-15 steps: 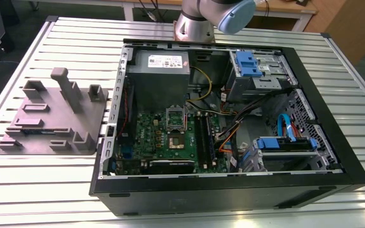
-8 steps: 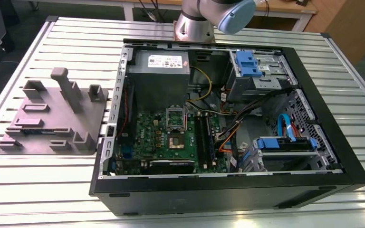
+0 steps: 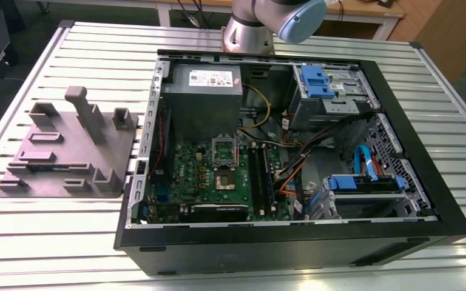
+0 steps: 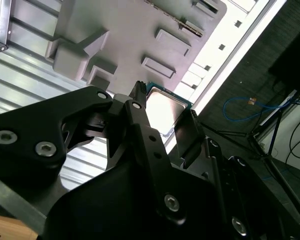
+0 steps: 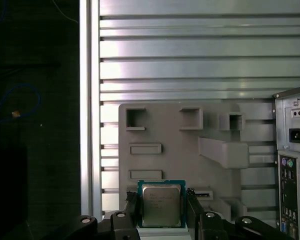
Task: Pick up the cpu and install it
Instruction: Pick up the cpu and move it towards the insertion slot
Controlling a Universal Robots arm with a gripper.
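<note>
My jaws pinch the cpu by two opposite edges, and my gripper holds it with its shiny metal top facing the first wrist view. Beyond it lies the grey fixture tray on the slatted table. The chip seems to hang clear of the tray, though I cannot be sure. The open computer case stands just beside the tray.

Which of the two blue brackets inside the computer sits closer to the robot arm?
The blue bracket along the case wall next to the arm's silver column; the second blue bracket sits toward the opposite wall, beside a curving blue cable.
</note>
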